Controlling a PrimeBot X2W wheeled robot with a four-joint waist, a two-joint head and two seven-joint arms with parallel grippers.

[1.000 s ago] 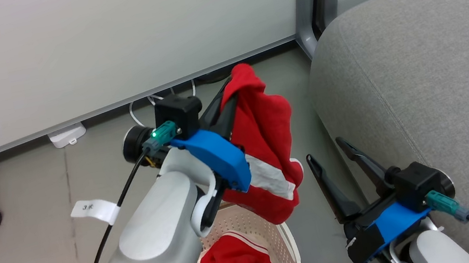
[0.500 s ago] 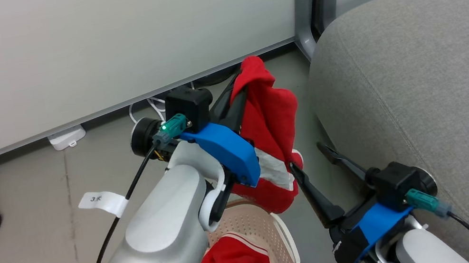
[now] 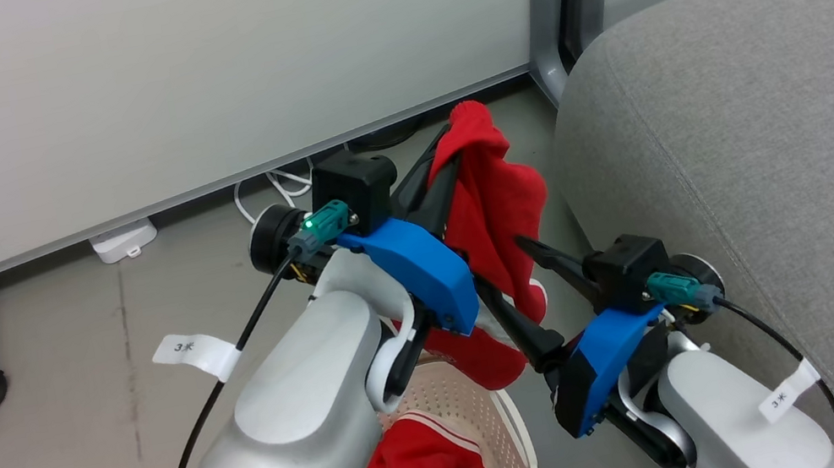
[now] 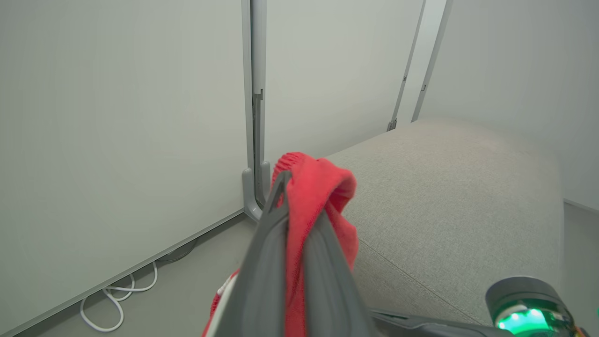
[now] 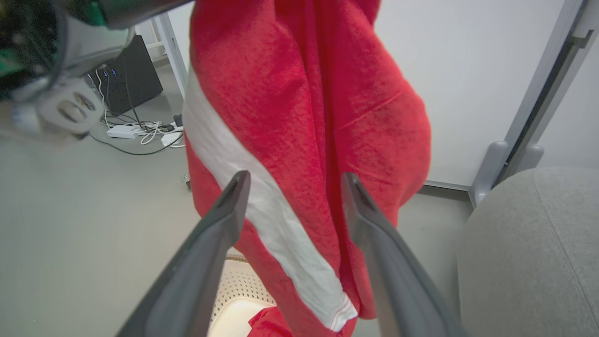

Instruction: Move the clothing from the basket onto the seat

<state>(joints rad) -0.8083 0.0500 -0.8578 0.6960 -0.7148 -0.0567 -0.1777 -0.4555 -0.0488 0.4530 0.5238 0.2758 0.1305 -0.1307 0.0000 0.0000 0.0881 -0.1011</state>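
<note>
Head view: open right end effector (image 3: 498, 261) moved beside clothing (image 3: 503, 197); left end effector (image 3: 447, 141) gripping.

**Right end effector moves to the lifted cloth**

The left end effector (image 3: 444, 145), clamped on the red garment (image 3: 500, 193), has carried it slightly nearer the seat (image 3: 749, 124). The right end effector (image 3: 497, 261) has swung inward from beside the seat, its spread fingers now close against the garment's hanging lower part.
</note>
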